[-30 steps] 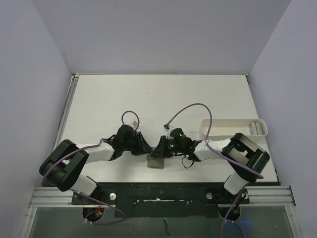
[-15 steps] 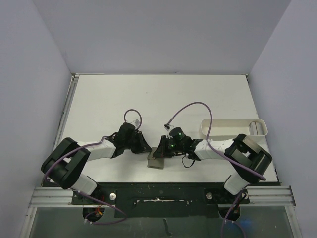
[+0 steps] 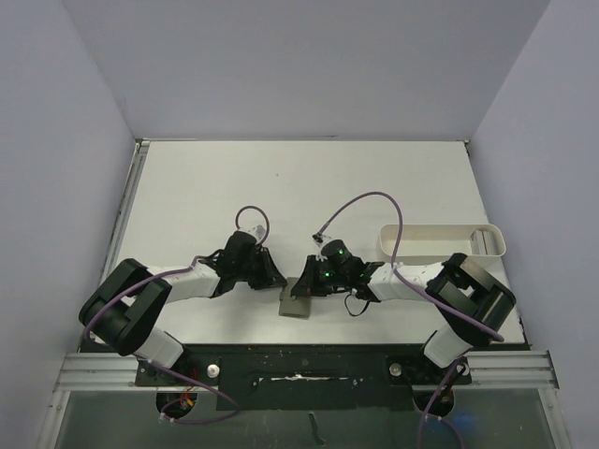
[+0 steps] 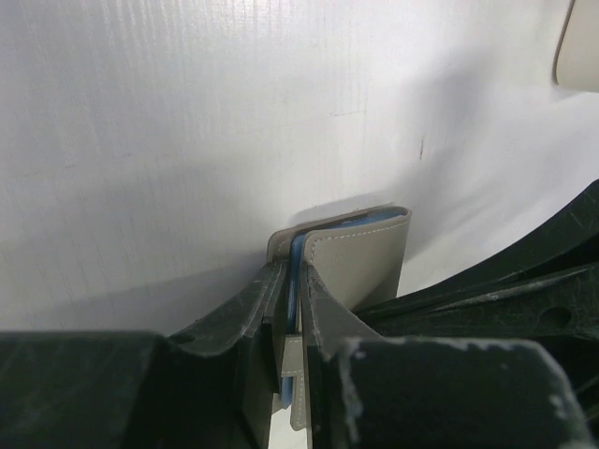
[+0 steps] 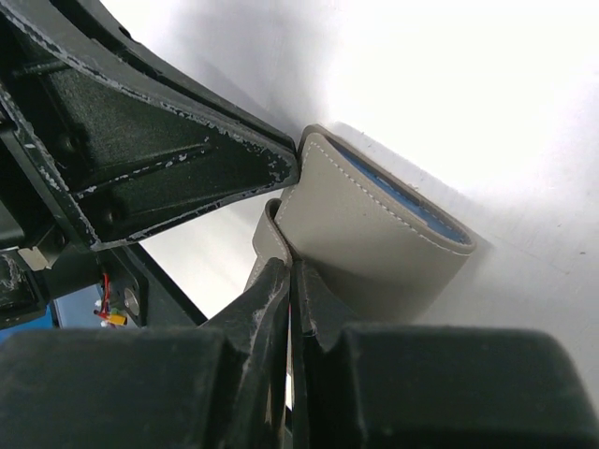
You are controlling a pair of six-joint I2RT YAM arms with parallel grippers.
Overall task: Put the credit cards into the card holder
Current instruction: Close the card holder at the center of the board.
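Low on the table (image 3: 281,187), left hand (image 4: 292,273) and right hand (image 5: 290,271) each pinch the card holder (image 4: 360,262); pull its sides apart slowly.

— What has your left side done over the last second?

— Your black two-finger left gripper (image 4: 292,273) has stayed at the small grey-olive folding card holder with the blue lining (image 4: 360,254). Its jaws have narrowed, and they now pinch one wall of it.

— And your white right arm (image 3: 412,281)?

— Its elbow has drifted very slightly toward the near edge.
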